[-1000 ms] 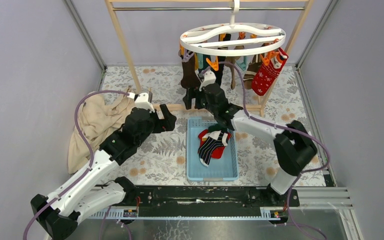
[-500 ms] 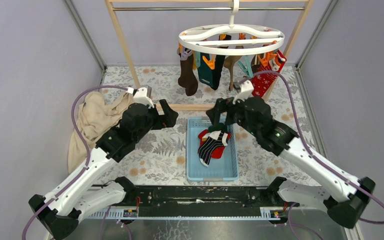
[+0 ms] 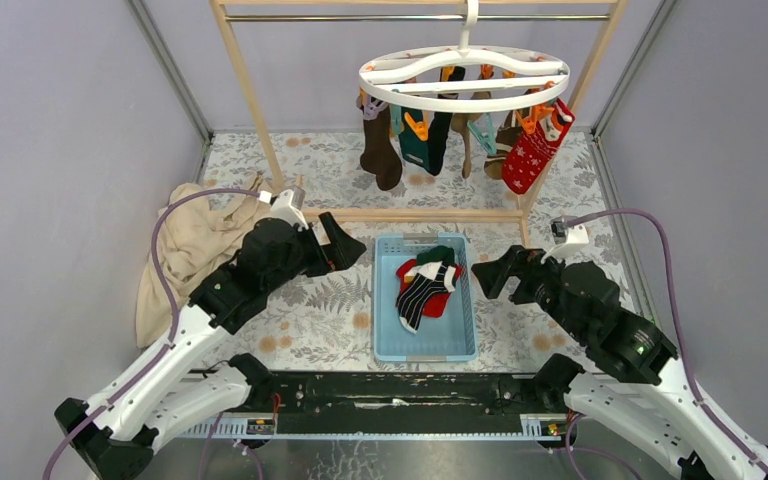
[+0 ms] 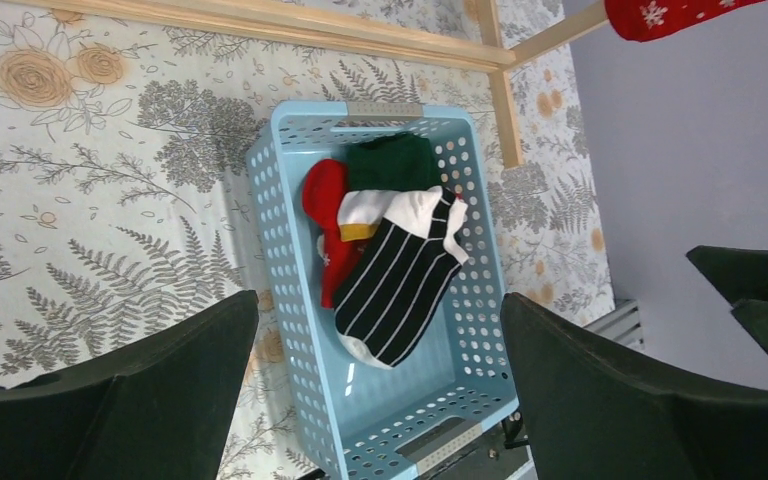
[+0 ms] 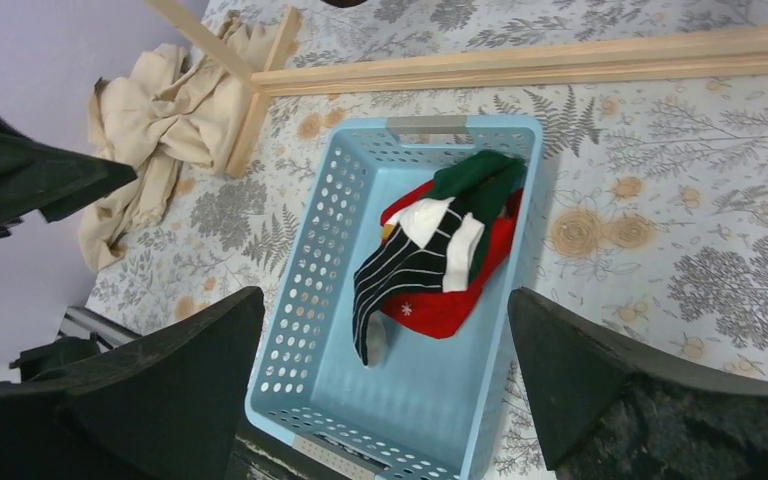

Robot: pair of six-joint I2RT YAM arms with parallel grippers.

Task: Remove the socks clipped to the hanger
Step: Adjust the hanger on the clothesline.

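The white ring hanger [image 3: 465, 78] hangs from the rack's top bar at the back. Clipped socks dangle under it: a brown one [image 3: 382, 158], a teal one [image 3: 418, 150] and a red patterned one [image 3: 530, 155], whose tip shows in the left wrist view [image 4: 680, 12]. A blue basket [image 3: 377, 300] holds a striped sock [image 3: 420, 295] [image 4: 400, 280] [image 5: 400, 265], a red one [image 4: 325, 195] and a green one [image 5: 480, 180]. My left gripper [image 3: 348, 248] [image 4: 375, 310] is open beside the basket's left side. My right gripper [image 3: 488, 275] [image 5: 385, 300] is open at its right side. Both are empty.
A wooden rack frame [image 3: 420, 213] crosses the floral mat behind the basket, its posts rising at left and right. A beige cloth [image 3: 195, 245] [image 5: 150, 130] lies heaped at the left. Grey walls close in both sides.
My right arm has drawn back from under the hanger to the basket's right side, its jaws spreading fully. The hanger has swung a little and settled. The left arm has barely shifted.
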